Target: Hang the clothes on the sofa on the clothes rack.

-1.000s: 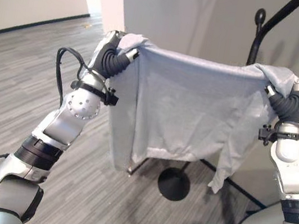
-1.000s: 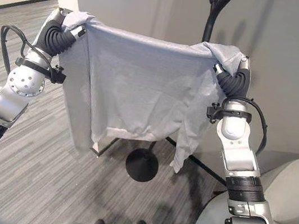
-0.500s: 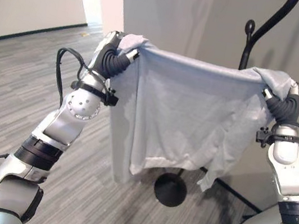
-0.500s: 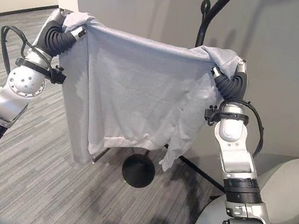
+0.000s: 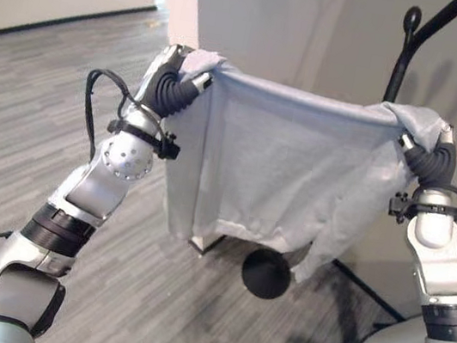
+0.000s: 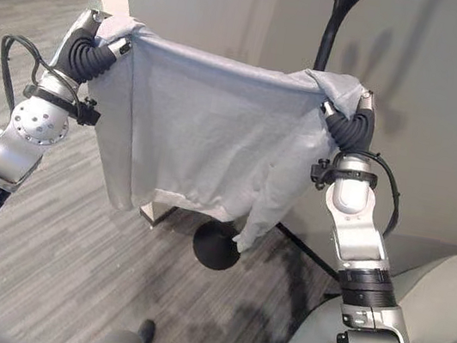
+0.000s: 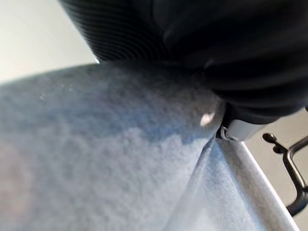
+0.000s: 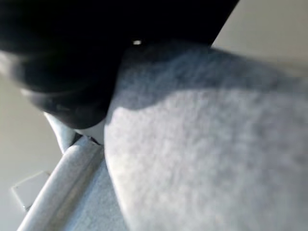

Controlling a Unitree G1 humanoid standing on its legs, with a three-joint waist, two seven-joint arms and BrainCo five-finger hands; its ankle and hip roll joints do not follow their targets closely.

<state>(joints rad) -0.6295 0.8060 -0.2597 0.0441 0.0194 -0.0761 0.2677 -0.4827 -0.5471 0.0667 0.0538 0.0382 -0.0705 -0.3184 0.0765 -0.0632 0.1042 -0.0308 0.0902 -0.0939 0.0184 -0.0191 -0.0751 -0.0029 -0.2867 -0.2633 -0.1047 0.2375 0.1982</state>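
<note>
Room: grey striped floor, pale walls, sofa at the robot's lower right.
Rack: black clothes rack stands just behind the cloth, round base below.
Garment: grey shirt held spread in the air between both hands, not yet on the rack.
Left hand: curled round one top corner.
Right hand: clamped on the other corner.
Risk: the stretched cloth hides part of the rack's pole, so it may miss and slide off.

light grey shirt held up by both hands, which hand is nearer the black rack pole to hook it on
Right. The right hand grips the light grey shirt corner just below the black clothes rack pole; the left hand holds the far corner, well away from it.
</note>
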